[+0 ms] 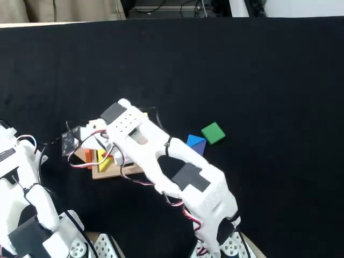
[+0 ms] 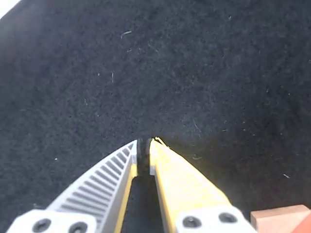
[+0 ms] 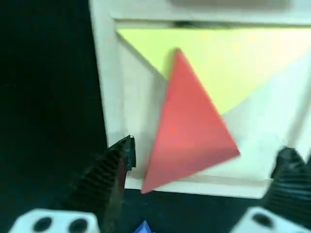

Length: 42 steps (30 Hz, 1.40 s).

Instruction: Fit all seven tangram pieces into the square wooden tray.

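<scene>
Two white arms stand at the near edge of the black counter [image 1: 258,70]. The left arm [image 1: 24,188] is folded close to its base at the near left side. The left claw [image 2: 145,148] is pressed together, with its tips meeting, and it hangs over bare black cloth. Just beside it a pale wooden-coloured corner [image 2: 279,217] shows; what it belongs to cannot be told.

The right arm [image 1: 188,177] extends from the near right side toward the left, over the square wooden tray [image 1: 107,172], which lies on the counter left of the middle. The right claw [image 3: 206,149] is spread wide and pinches nothing. Its two dark fingers [image 3: 114,162] stand on either side of the red triangle [image 3: 187,126], and no touching can be seen.

The red triangle lies in the tray at a slant. One tip lies over the yellow triangle [image 3: 243,53] and another corner reaches the pale rim of the tray. The yellow triangle lies flat in the tray with its long side along one wall. In the high view, some yellow and some orange-red show in the tray under the arm.

Farther out, to the right of the tray, a blue piece [image 1: 195,141] lies on the cloth just beside the right arm. A green square [image 1: 213,133] lies just beside it, a little farther back. Whether these two touch cannot be told.
</scene>
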Motion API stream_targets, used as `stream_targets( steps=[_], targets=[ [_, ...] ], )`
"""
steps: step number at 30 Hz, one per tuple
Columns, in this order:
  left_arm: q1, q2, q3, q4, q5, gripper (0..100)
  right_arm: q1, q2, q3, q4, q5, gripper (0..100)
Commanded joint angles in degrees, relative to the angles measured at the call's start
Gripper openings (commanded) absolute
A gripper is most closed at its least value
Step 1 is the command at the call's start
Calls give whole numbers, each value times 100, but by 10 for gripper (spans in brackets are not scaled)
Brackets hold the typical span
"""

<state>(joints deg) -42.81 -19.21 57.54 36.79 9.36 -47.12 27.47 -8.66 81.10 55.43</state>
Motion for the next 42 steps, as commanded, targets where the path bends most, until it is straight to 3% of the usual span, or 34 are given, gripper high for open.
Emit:
stream_targets(
  steps=[1,7,11,17,33,42],
  targets=[
    [-4,-141,-136,-79,0,66,26,-145,-136,79,70,310],
    [-4,-141,-136,-79,0,66,932,-822,-1349,132,-378,5],
    [-4,-141,-136,-79,0,66,1222,-593,-1464,-431,-870,25],
    [4,-132,-136,-79,0,66,1248,567,-1332,-888,-888,11],
    [171,-132,-92,-264,-9,66,659,980,-1534,-114,-888,11],
    [171,-132,-92,-273,-18,66,985,866,-2607,914,-932,11]
  ],
)
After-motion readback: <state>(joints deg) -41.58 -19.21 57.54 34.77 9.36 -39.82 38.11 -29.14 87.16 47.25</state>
